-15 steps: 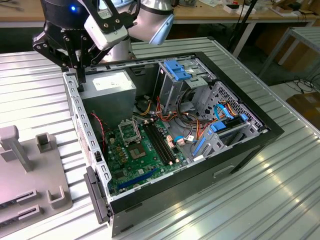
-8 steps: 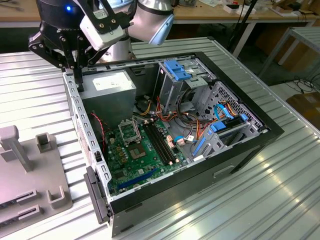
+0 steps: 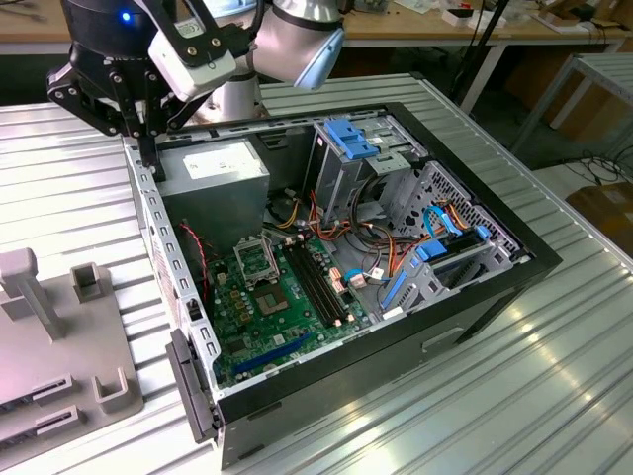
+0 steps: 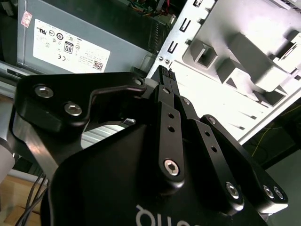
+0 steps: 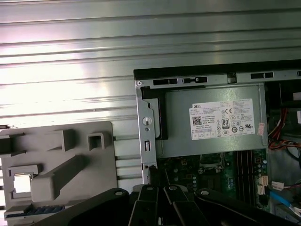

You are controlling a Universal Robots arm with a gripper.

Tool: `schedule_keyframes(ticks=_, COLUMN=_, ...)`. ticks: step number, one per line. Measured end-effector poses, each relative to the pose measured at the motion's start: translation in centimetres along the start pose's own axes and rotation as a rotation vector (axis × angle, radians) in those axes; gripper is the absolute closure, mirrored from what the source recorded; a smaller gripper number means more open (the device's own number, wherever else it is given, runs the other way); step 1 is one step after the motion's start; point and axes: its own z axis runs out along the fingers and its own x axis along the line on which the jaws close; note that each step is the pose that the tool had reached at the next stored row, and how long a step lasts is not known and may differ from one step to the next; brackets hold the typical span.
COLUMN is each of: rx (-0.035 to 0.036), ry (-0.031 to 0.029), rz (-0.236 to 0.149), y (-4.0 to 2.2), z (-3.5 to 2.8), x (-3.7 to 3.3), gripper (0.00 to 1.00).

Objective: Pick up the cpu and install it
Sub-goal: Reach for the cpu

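On the ribbed table (image 3: 495, 396) lies an open computer case (image 3: 396, 346), with a grey tray (image 3: 49, 346) just beside it. The pincer (image 3: 148, 156), pressed together on nothing I can see, hangs over the case's rim nearest the tray. The cpu (image 5: 21, 183), seemingly the pale square seated in that tray, lies outside the case, across its wall from the pincer.

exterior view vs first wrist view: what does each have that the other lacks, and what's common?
Exterior view adds the blue drive latches, the orange cable bundle and the arm above the case. First wrist view adds a bright square pocket in the grey fixture; its contents cannot be told. Common: gripper at the case's edge, power supply, green motherboard, fixture, ribbed table.
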Motion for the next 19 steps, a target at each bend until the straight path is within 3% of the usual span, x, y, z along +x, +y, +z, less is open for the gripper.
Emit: schedule_keyframes(ticks=19, rx=0.0000, ry=0.0000, rz=0.000, y=-0.11, z=-0.03, x=1.50, gripper=0.89)
